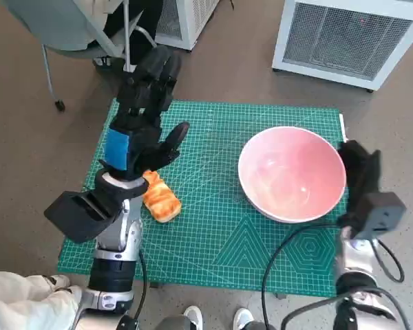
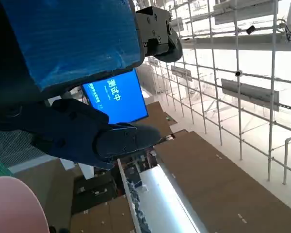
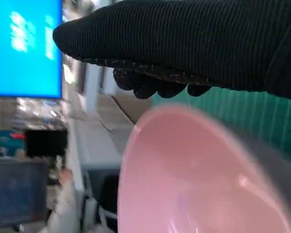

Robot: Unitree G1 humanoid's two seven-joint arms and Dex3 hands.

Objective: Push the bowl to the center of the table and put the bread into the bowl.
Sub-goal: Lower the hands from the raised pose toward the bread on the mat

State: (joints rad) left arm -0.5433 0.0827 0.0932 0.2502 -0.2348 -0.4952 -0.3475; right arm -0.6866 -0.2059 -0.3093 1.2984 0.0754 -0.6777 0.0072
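A pink bowl point(image 1: 292, 172) stands on the right half of the green mat point(image 1: 220, 254); its inside fills the lower right part of the right wrist view point(image 3: 194, 179). My gloved right hand point(image 1: 361, 168) lies against the bowl's right rim, holding nothing, and its glove point(image 3: 184, 39) shows just above the rim. An orange-yellow bread point(image 1: 160, 198) lies on the mat's left part. My left hand point(image 1: 141, 148) hovers just behind and above the bread, fingers spread and empty. The left wrist view shows its blue-taped back point(image 2: 68, 39), black fingers point(image 2: 87, 136) and a sliver of the bowl point(image 2: 14, 204).
The mat covers the small table, whose front edge runs near my arms. A chair point(image 1: 69, 27) and white cabinets point(image 1: 344, 38) stand on the floor beyond. Feet point(image 1: 193, 317) show at the front. A person point(image 3: 63, 194) sits far off in the right wrist view.
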